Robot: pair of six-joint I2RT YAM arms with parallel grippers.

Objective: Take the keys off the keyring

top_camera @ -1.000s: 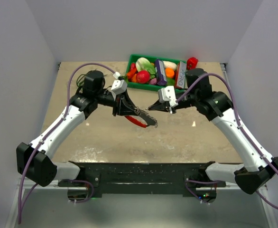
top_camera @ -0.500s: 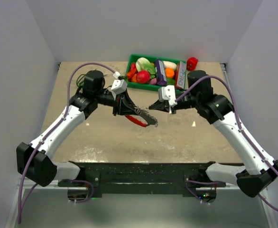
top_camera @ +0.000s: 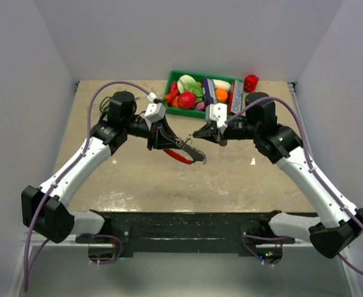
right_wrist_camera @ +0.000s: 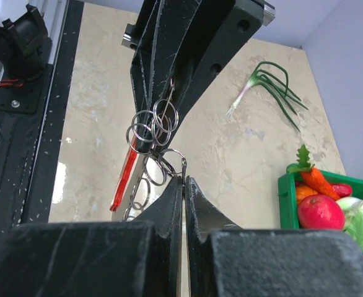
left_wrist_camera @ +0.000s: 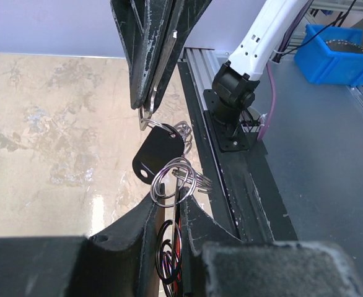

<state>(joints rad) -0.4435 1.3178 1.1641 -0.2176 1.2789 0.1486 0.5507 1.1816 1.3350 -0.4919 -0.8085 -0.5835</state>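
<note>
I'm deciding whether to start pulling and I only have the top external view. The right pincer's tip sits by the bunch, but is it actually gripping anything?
Observer: Yes. In the left wrist view the right pincer is shut on a thin wire ring.
Operator: And the key with the black head?
Observer: The black-headed key hangs from a ring just past that pincer's tip, in neither pincer.
Operator: What does the left one hold?
Observer: The left pincer pinches the keyring, which the wrist views show as several linked rings, not one.
</note>
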